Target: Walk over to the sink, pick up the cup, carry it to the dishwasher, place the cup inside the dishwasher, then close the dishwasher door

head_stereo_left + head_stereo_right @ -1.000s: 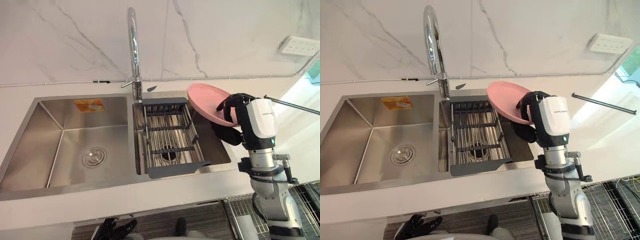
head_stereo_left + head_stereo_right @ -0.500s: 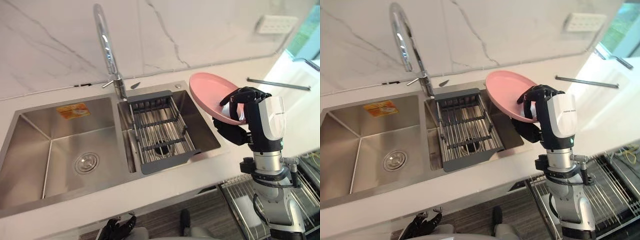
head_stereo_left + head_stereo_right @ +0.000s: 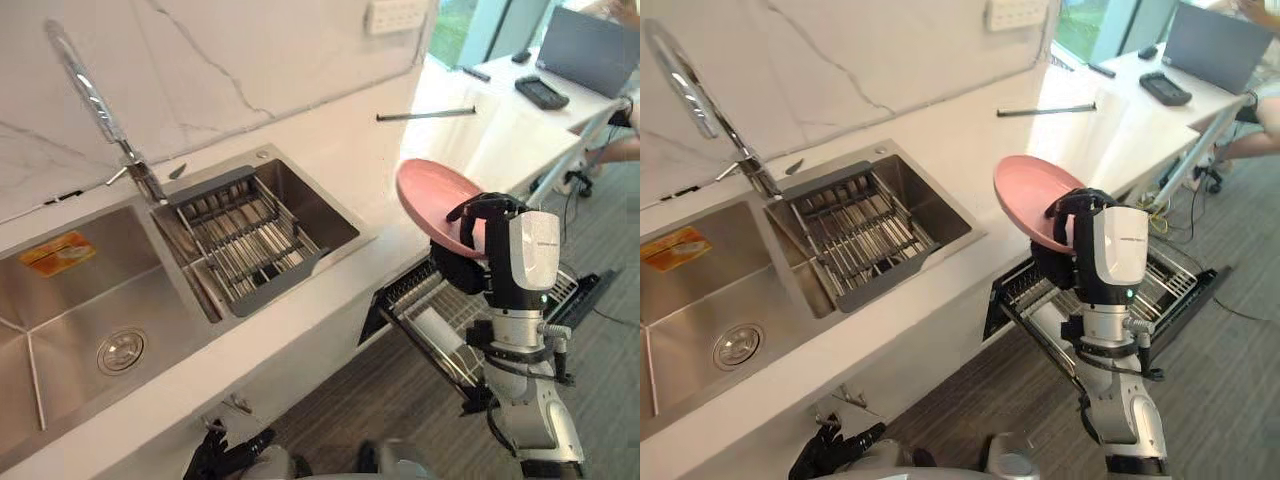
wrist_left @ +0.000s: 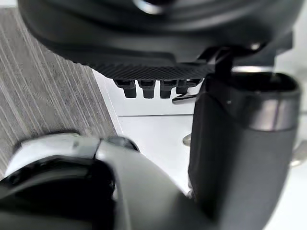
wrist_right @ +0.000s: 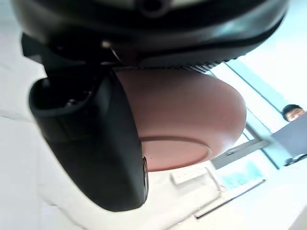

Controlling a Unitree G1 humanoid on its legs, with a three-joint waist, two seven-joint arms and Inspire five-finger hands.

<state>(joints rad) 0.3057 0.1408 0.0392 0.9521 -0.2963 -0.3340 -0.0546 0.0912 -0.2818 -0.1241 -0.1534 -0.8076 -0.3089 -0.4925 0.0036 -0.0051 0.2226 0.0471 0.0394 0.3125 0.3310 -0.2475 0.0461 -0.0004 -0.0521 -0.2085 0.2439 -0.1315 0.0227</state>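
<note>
At the far left of the kitchen, the steel sink (image 3: 60,300) is lying bare, with its tall faucet (image 3: 85,90) leaning over it and a grey drain rack (image 3: 245,240) sitting in the smaller basin. I am seeing no cup there or in either hand; what the robot is carrying is a pink plate (image 3: 425,190).

Down low by the cabinet front, the left hand (image 3: 228,457) is hanging idle with its fingers loose and nothing in them, well apart from the plate.

Moving right along the white table (image 3: 330,150), a thin metal rod (image 3: 425,115) is resting near the back edge. Past the table's front edge, the right hand (image 3: 487,208) is clenching the plate, fingers hooked over the near rim and the thumb pressing underneath, as the right wrist view is showing. The plate is riding tilted, its far rim raised and its hollow face turned up and away from the sink.

Directly beneath that hand, the dishwasher rack (image 3: 1165,275) is standing pulled out from under the table, its wire tines open to the room. So the plate is hovering above the rack, not in it. To my eye the placing falls to the right hand alone: lowering, and turning the disc onto its edge so it slips between the tines.
</note>
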